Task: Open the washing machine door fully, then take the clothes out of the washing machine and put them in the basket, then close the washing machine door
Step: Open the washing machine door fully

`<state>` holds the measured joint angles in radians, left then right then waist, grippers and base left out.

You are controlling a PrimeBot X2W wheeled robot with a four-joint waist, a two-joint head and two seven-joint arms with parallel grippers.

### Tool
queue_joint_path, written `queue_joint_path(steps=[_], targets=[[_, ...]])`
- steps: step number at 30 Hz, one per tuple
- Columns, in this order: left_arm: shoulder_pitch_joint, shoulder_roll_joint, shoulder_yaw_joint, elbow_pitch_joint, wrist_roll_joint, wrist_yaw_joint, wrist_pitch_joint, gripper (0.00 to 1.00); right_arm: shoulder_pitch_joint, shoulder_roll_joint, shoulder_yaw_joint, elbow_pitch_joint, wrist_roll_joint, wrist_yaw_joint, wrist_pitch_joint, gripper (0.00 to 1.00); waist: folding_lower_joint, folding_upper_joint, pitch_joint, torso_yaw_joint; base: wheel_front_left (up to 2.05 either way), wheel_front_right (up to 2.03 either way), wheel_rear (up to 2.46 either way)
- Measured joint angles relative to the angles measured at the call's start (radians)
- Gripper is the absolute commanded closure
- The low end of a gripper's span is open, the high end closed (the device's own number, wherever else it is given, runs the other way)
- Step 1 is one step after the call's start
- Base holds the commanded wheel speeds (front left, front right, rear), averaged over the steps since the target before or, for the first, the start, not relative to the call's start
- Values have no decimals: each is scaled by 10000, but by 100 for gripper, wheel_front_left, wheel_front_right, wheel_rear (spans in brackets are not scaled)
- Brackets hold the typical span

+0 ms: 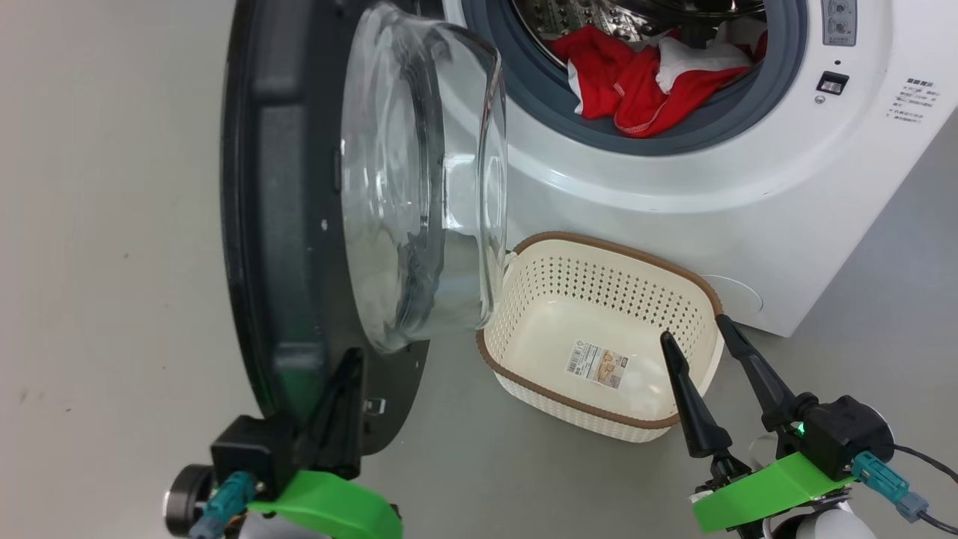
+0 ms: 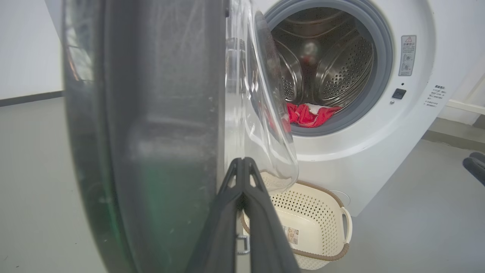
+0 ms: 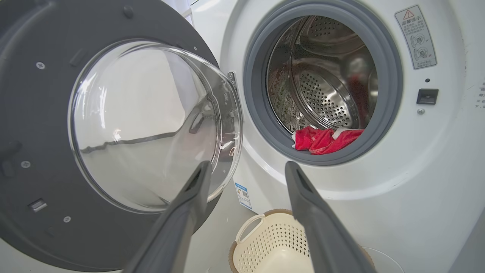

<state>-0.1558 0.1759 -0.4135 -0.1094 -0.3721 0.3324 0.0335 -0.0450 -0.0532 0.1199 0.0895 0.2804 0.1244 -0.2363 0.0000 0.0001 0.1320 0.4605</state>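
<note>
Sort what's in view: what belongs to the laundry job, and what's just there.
Job: washing machine door, clothes, washing machine, basket.
Just there: sticker inside the basket, warning label, blue label.

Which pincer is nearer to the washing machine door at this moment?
Left. The left pincer, shut, sits at the lower inner edge of the washing machine door. The right pincer, open, hangs by the right rim of the basket, off to the door's right.
</note>
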Motion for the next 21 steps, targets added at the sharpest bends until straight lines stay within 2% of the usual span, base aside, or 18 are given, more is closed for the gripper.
queue_joint_path(steps=[9, 21], targets=[[195, 326, 792, 105, -92, 370, -272, 100, 1, 0, 12, -25, -29, 0, 84, 0, 0, 0, -1, 89, 0, 0, 0], [174, 380, 1611, 1049, -422, 516, -901, 100, 2, 0, 13, -255, -117, 0, 259, 0, 0, -1, 32, 102, 0, 0, 0]])
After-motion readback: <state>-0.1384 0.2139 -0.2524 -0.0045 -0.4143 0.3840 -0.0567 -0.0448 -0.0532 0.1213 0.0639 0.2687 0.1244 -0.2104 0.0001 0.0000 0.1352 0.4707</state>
